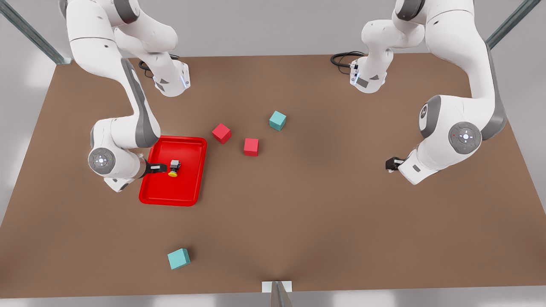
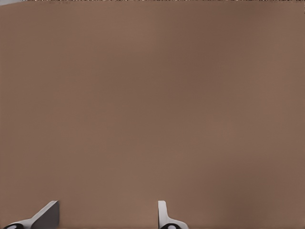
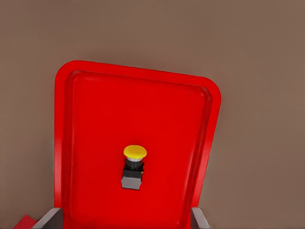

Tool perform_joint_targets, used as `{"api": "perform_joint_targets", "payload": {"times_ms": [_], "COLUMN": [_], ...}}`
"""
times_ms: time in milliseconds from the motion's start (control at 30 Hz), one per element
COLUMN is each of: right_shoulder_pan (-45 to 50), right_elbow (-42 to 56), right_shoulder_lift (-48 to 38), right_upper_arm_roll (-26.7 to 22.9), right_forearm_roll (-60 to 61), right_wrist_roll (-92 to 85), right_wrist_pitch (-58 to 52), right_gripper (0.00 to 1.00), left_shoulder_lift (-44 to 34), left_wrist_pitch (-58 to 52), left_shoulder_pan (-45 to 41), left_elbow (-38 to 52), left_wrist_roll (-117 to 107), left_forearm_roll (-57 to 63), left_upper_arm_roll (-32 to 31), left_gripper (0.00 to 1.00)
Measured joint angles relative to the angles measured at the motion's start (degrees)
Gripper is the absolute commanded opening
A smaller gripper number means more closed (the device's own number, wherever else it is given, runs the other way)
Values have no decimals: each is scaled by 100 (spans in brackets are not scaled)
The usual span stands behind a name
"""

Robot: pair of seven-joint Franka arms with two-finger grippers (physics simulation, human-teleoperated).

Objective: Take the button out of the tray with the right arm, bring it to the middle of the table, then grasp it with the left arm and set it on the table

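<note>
From the front we see our right tool (image 1: 164, 168) open beside the button (image 1: 174, 168) lying in the tray (image 1: 187, 189); the right wrist shows its small, stiff, light boxy body, best pinched; the left tool (image 2: 107, 217) hangs open over bare worktop (image 2: 152, 105).

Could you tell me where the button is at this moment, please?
The button lies inside the red tray on the front view's left, just beyond the fingertips of the right gripper; the right wrist view shows it on the tray floor.

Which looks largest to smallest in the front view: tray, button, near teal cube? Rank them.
1. tray
2. near teal cube, though it sits closer to the camera
3. button
</note>
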Motion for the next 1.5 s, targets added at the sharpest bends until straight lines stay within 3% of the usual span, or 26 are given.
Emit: {"api": "perform_joint_targets", "payload": {"times_ms": [200, 600, 733, 833, 1033, 1200, 1300, 1433, 1500], "right_shoulder_pan": [102, 71, 75, 61, 57, 63, 65, 537, 946], "right_elbow": [-1817, -2048, -2118, -2144, -2127, -2097, -1790, -70, 502], "right_shoulder_lift": [-127, 689, 688, 703, 692, 729, 685, 676, 698], "right_upper_arm_roll": [-35, -93, -93, -93, -92, -90, -74, 3, 11], "right_forearm_roll": [0, -164, -189, -195, -179, -133, -117, -85, -88], "right_wrist_roll": [223, 566, 639, 684, 731, 689, 661, 609, 577], "right_wrist_pitch": [1586, 3524, 3736, 3820, 3866, 3819, 3628, 2536, 2118], "right_gripper": [100, 96, 67, 66, 46, 43, 39, 35, 39], "left_shoulder_lift": [-23, -33, -33, -24, -8, -17, -7, 25, 27], "left_wrist_pitch": [8, -14, -18, -12, -4, -7, 0, 17, 21], "left_shoulder_pan": [0, 3, 1, -1, 2, 0, 2, 0, 0], "left_elbow": [0, -15, -17, -17, -21, -27, -26, -21, -18], "left_wrist_roll": [-6, -12, -12, -12, -13, -13, -13, -14, -14], "left_forearm_roll": [1, 12, 23, 30, 30, 29, 31, 11, 7], "left_upper_arm_roll": [-2, -1, -2, -3, -3, -4, 0, -4, -4], "left_gripper": [100, 100, 100, 100, 100, 100, 100, 100, 100]}}
